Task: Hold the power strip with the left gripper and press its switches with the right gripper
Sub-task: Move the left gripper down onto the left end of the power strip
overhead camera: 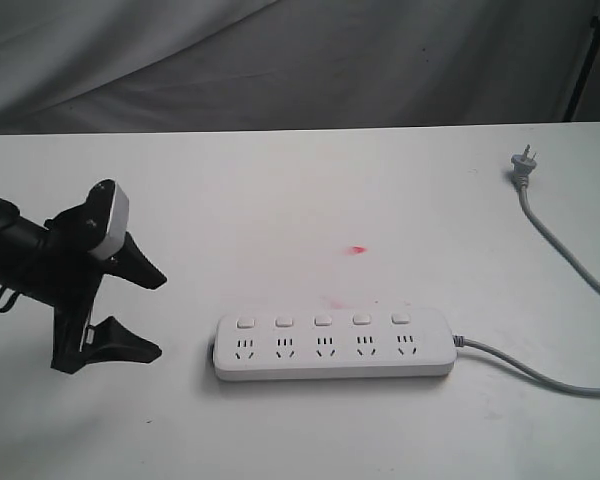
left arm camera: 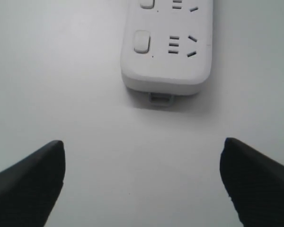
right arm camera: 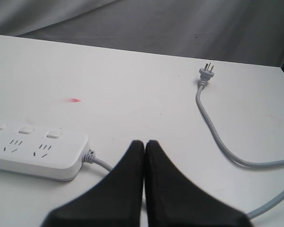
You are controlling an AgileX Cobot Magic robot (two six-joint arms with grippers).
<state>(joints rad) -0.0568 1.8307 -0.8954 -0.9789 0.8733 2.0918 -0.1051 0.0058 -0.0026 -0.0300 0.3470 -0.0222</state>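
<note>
The long white power strip (overhead camera: 334,345) lies flat on the white table, near the front, with a row of small white switches (overhead camera: 322,320) above its socket sets. My left gripper (overhead camera: 156,315) hangs open a short way left of the strip's rounded end, nothing between its black fingers. In the left wrist view that end of the power strip (left arm camera: 168,47) lies ahead of the wide-apart fingertips (left arm camera: 52,161), with one switch (left arm camera: 141,41) fully visible. My right gripper (right arm camera: 145,143) is shut and empty, near the cord end of the power strip (right arm camera: 38,149); it is out of the exterior view.
A grey cord (overhead camera: 540,375) leaves the strip's right end and loops out of frame to a grey plug (overhead camera: 522,165) at the back right. A small red mark (overhead camera: 357,250) sits mid-table. Grey cloth hangs behind the table's far edge.
</note>
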